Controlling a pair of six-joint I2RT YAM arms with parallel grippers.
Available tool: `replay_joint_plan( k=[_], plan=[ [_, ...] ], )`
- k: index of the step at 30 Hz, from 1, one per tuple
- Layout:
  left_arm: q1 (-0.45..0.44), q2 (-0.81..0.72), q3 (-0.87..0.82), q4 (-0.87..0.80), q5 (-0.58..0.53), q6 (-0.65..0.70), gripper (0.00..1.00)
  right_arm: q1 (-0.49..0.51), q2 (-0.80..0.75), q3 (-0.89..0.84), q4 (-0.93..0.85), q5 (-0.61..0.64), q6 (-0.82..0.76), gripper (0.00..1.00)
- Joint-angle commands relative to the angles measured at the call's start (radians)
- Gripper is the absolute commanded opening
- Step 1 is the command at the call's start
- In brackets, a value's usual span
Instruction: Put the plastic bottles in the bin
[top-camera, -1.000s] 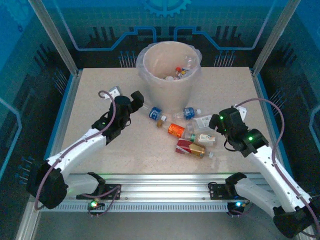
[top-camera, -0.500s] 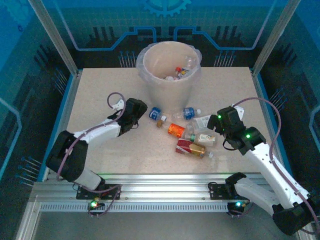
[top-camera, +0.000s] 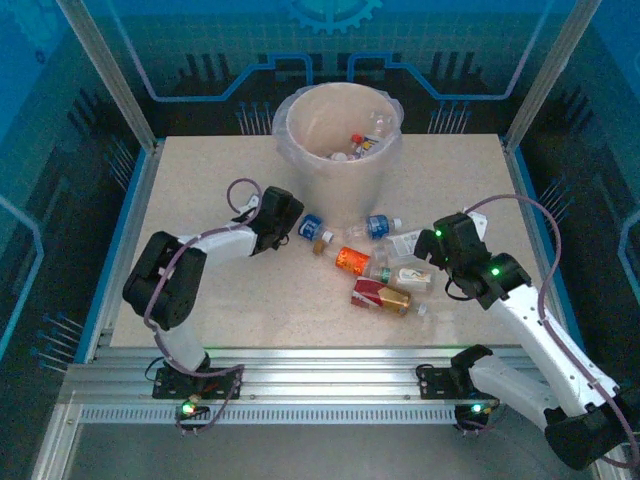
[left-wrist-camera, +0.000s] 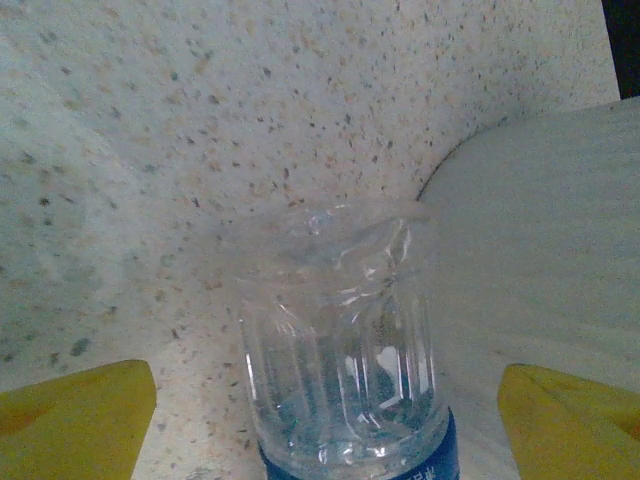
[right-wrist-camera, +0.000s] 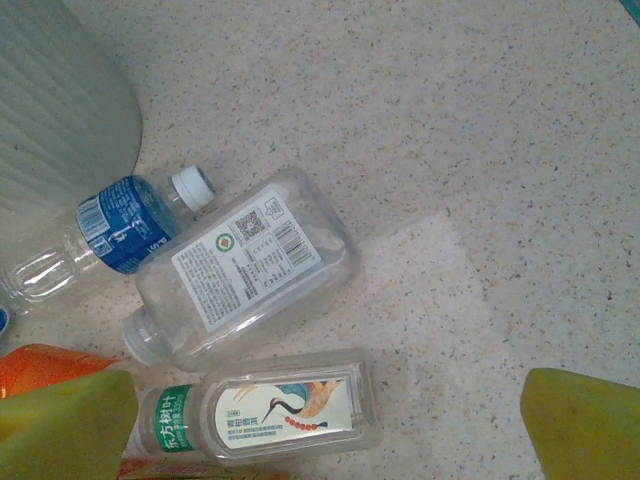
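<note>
1. Yellow-tipped and spread apart with nothing gripped: left pincer (left-wrist-camera: 325, 415), straddling a blue-label bottle (left-wrist-camera: 340, 340), apparently lined up to close across its body.
2. Lying flat on the surface (left-wrist-camera: 250, 100), far end just beside the bin (left-wrist-camera: 540, 250) wall, perhaps touching; hence, probably, the low approach.
3. Likewise wide apart: right pincer (right-wrist-camera: 325, 425), hovering over a bird-label bottle (right-wrist-camera: 270, 405) next to a square bottle (right-wrist-camera: 240, 260), seemingly poised for its own pick.
4. Further out: binned bottles (top-camera: 357, 143) already inside; heap (top-camera: 385, 285) left in front of the bin.
</note>
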Motion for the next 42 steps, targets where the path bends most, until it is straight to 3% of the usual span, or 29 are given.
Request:
replay_joint_plan(
  k=[1,20,32,42],
  plan=[
    [0.010,0.038,0.037,0.023,0.038,-0.035,0.89,-0.018,0.013,0.020,0.006,-0.010,-0.009,1.00],
    [0.012,0.148,0.110,0.024,0.034,-0.048,0.78,-0.021,0.022,0.002,0.011,-0.033,0.000,1.00],
    [0.013,0.153,0.097,0.085,0.036,-0.069,0.57,-0.022,0.025,-0.003,0.019,-0.050,0.000,1.00],
    [0.042,0.047,-0.026,0.224,-0.010,-0.120,0.45,-0.022,0.025,0.000,0.016,-0.056,-0.002,1.00]
  ],
)
